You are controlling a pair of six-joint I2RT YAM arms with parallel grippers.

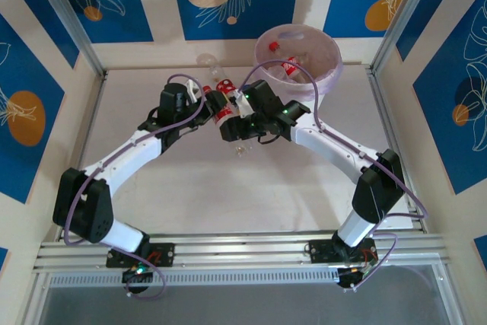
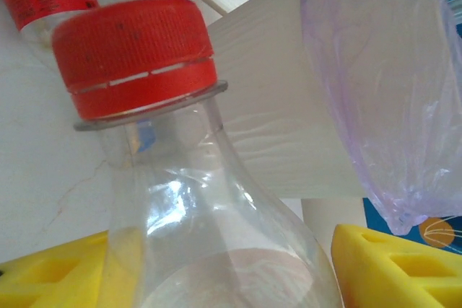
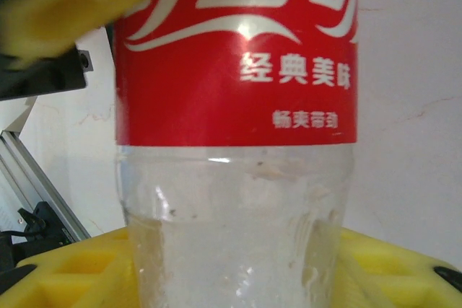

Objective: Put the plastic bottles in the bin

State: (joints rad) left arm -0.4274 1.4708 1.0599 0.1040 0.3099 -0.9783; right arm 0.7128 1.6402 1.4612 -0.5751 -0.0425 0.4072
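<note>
I am judging this step to be a hand-over: one bottle (image 1: 222, 109) is sitting between both tools at the tabletop (image 1: 228, 195) centre, and it is lifted off the surface. The bin (image 1: 335, 62) is standing at 1 o'clock from it. The left tool (image 1: 208, 98) is standing released: in its wrist view a gap is showing between the bottle's shoulder and the finger (image 2: 390, 265) at 4 o'clock. The right tool (image 1: 233, 119) is grasping the bottle low on its body, with both fingers (image 3: 72, 272) pressing the clear base below the red label (image 3: 238, 55). Next I am expecting to need the left tool backing away toward 9 o'clock. The right arm then needs to be swinging toward 1 o'clock until the bottle is over the bin's rim, and only there letting go. A loose bottle (image 1: 207, 61) is lying at 12 o'clock, waiting its turn
</note>
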